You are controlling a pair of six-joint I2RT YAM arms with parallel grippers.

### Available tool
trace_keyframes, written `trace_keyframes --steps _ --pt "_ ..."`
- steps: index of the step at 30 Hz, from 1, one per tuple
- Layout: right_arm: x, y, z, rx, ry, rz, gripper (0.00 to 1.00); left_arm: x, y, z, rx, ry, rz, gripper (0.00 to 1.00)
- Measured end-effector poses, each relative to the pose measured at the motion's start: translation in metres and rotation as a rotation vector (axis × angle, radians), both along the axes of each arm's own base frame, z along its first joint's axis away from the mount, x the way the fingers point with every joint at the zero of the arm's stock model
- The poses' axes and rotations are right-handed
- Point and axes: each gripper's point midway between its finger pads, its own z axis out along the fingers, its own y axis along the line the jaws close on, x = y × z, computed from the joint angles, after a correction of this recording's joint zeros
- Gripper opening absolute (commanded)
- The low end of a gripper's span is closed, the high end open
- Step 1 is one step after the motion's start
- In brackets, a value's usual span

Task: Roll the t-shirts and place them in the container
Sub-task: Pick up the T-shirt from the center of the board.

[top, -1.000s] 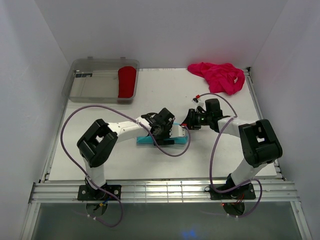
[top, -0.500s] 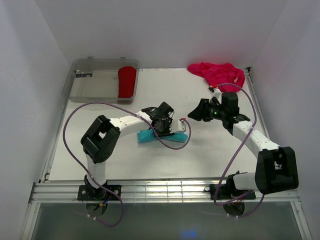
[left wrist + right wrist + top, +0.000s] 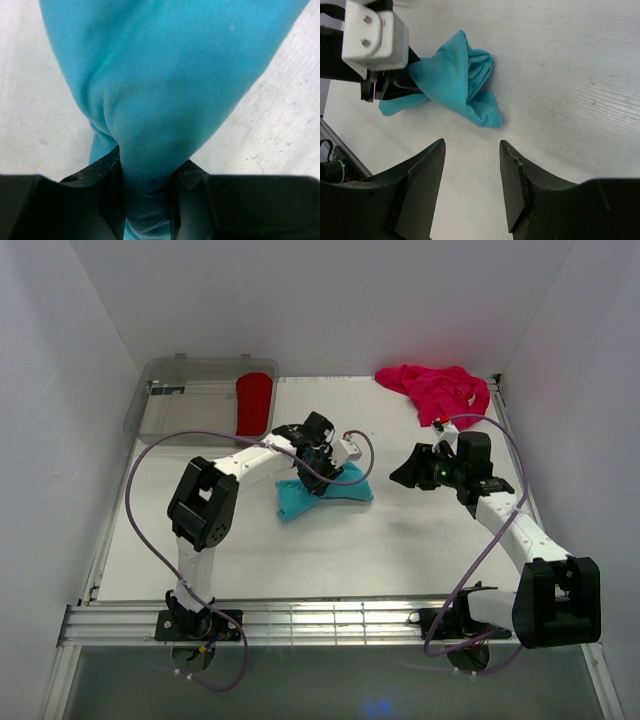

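Bunched turquoise t-shirt (image 3: 295,502), gathered to a peak (deep creases).

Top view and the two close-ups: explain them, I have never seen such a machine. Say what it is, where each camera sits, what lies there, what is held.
Two robot arms stand bolted side by side, each ending in a two-finger gripper. The wide picture comes from a fixed camera above and behind them; each close-up comes from a camera on one wrist. On the table lie a bunched turquoise t-shirt and, far right, a pink t-shirt; a red t-shirt sits in a clear bin, far left. The left gripper pinches a fold of the turquoise t-shirt; the right gripper hangs open, empty.
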Motion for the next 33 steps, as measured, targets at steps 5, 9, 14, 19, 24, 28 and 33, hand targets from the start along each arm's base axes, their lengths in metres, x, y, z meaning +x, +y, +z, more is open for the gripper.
trace_keyframes --steps 5,9,14,19,24,28,33 --pt "0.000 -0.005 0.004 -0.006 -0.011 -0.014 0.54 0.018 0.006 0.015 -0.065 0.030 0.119 0.00" --pt "-0.001 -0.009 0.005 -0.011 -0.015 -0.028 0.54 0.024 0.013 0.016 -0.076 0.039 0.161 0.09" --pt "-0.003 -0.011 0.003 -0.018 -0.014 -0.033 0.54 -0.004 0.014 -0.008 -0.035 0.086 0.074 0.14" --pt "-0.006 -0.011 -0.001 -0.025 -0.004 -0.023 0.54 -0.032 0.004 -0.011 -0.057 0.145 -0.051 0.16" --pt "-0.011 -0.007 -0.001 -0.024 -0.016 0.028 0.54 -0.051 0.003 -0.011 -0.080 0.207 -0.137 0.30" --pt "-0.014 -0.007 -0.005 -0.031 -0.015 0.045 0.54 -0.058 0.004 -0.010 -0.094 0.236 -0.160 0.78" --pt "-0.020 -0.007 -0.016 -0.033 0.019 0.052 0.54 -0.063 0.007 -0.006 -0.060 0.143 -0.167 0.98"
